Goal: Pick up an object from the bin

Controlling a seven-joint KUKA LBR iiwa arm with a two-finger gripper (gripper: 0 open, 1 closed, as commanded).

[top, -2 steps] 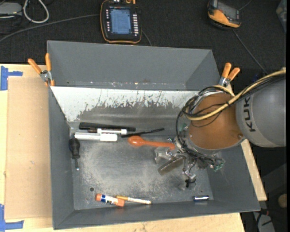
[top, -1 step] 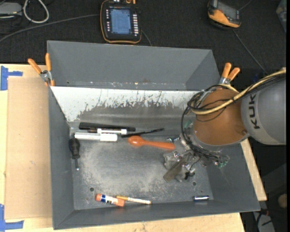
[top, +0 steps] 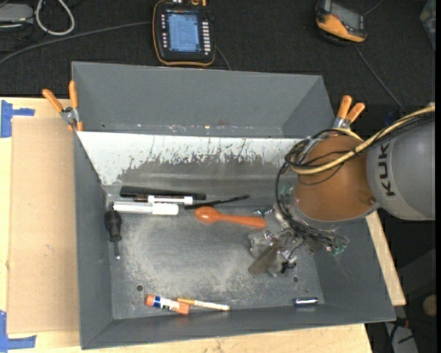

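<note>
My gripper is low over the bin floor at the right, below the arm's orange cover. Just to its left lies an orange spoon, bowl to the left and handle running right toward the gripper. A small dark blue piece lies on the floor in front of the gripper, near the bin's front right corner. Whether anything is in the gripper's grasp is hidden among its dark parts.
At the back left lie a black pen, a white marker and a thin black stick. A short black tool rests by the left wall. A glue stick with orange ends and a thin white pen lie along the front.
</note>
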